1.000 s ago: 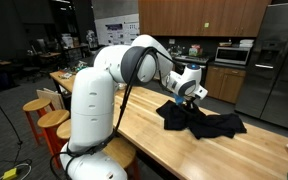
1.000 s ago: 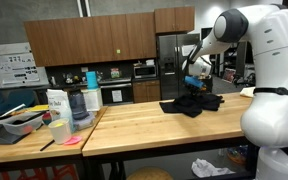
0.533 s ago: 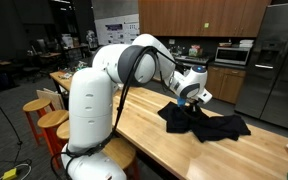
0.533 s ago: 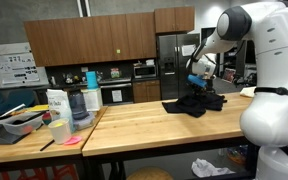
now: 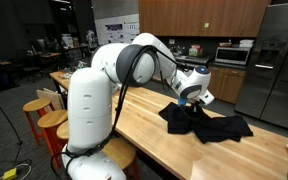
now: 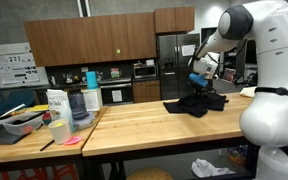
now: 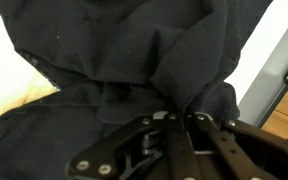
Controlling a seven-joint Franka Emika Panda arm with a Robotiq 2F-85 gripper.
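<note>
A black cloth (image 5: 206, 124) lies crumpled on the wooden counter (image 5: 154, 140), and it also shows as a dark heap in an exterior view (image 6: 194, 102). My gripper (image 5: 192, 97) hangs just above the cloth's raised part, shut on a pinched fold of it. In the wrist view the black cloth (image 7: 114, 60) fills most of the picture, and my gripper (image 7: 181, 118) comes in from the bottom with its jaws pressed together on a gathered pleat of the fabric. The fold rises to the jaws while the remainder drapes onto the counter.
A white carton (image 6: 57, 104), a blender (image 6: 84, 95), a tray (image 6: 19, 120) and cups stand on a neighbouring counter. A steel refrigerator (image 5: 276, 60) is behind the cloth. Stools (image 5: 44, 118) stand beside the robot base (image 5: 89, 120). A counter edge shows at the wrist view's right (image 7: 274, 70).
My gripper has carried the pinched fold of cloth a little along the counter towards the refrigerator. The cloth has shifted only slightly that way. The jaws stayed shut.
</note>
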